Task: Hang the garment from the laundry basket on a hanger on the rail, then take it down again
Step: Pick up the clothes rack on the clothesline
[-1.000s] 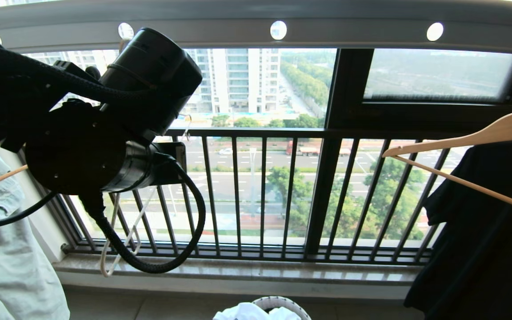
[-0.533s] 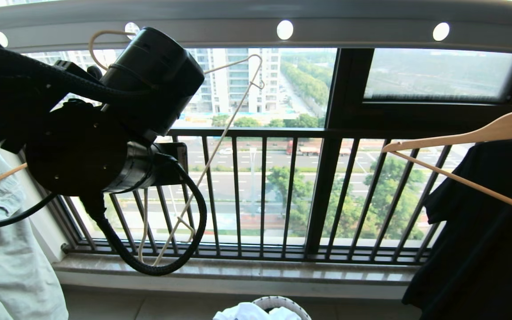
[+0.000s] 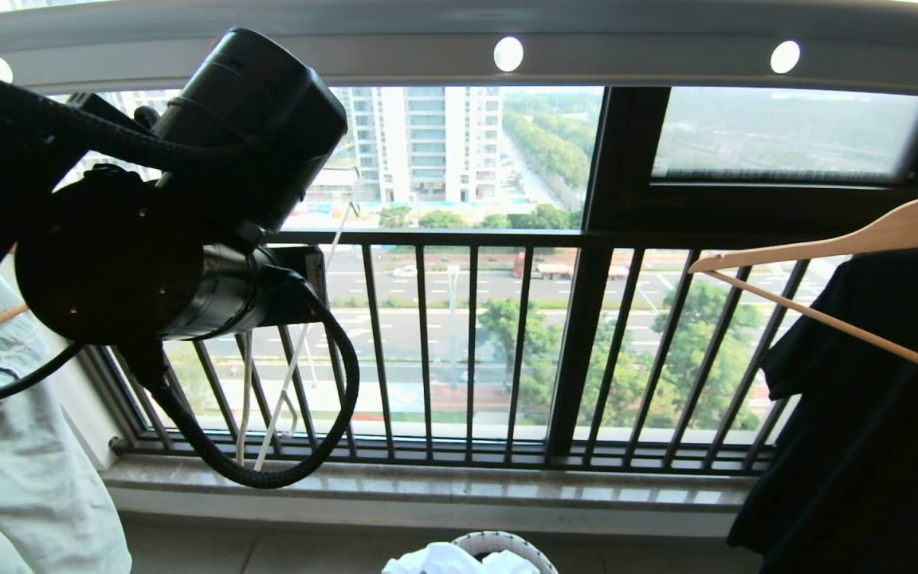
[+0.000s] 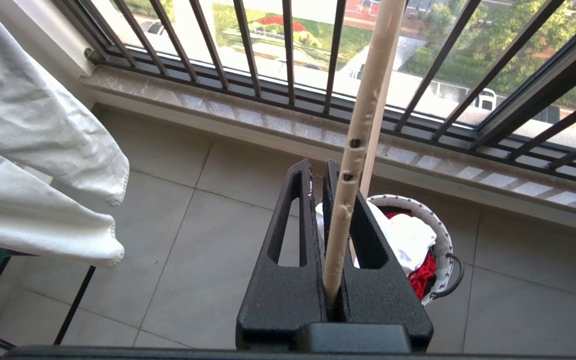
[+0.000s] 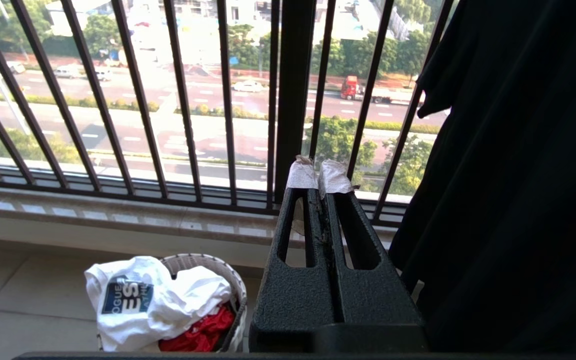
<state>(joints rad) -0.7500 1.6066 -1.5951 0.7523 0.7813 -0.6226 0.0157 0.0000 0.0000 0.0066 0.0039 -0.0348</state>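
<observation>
From the head camera, the rail (image 3: 443, 48) runs along the top, a grey bar with round holes. Below the rail on the left, the big black left arm (image 3: 172, 223) fills much of the picture. The thin cream hanger (image 3: 300, 351) shows partly behind that arm, in front of the black window bars (image 3: 471, 343). Far below the rail, at the bottom edge, sits the laundry basket (image 3: 507, 544) with the white garment (image 3: 447, 560) in it. A wooden hanger (image 3: 841, 239) with a black garment (image 3: 865, 414) hangs below the rail on the right. A pale garment (image 3: 13, 446) hangs on the left.

From the left wrist camera, the left gripper (image 4: 332, 172) has its jaws squeezed together on the hanger (image 4: 353, 165), which sticks out past the tips. Beyond the gripper, the basket (image 4: 440, 240) stands on the floor tiles (image 4: 208, 200) with white and red cloth inside.

From the right wrist camera, the right gripper (image 5: 319, 172) has its jaws pressed together and holds nothing. Beside it, on the floor, the garment (image 5: 138, 297) spills over the basket (image 5: 228, 280), with its blue logo showing.
</observation>
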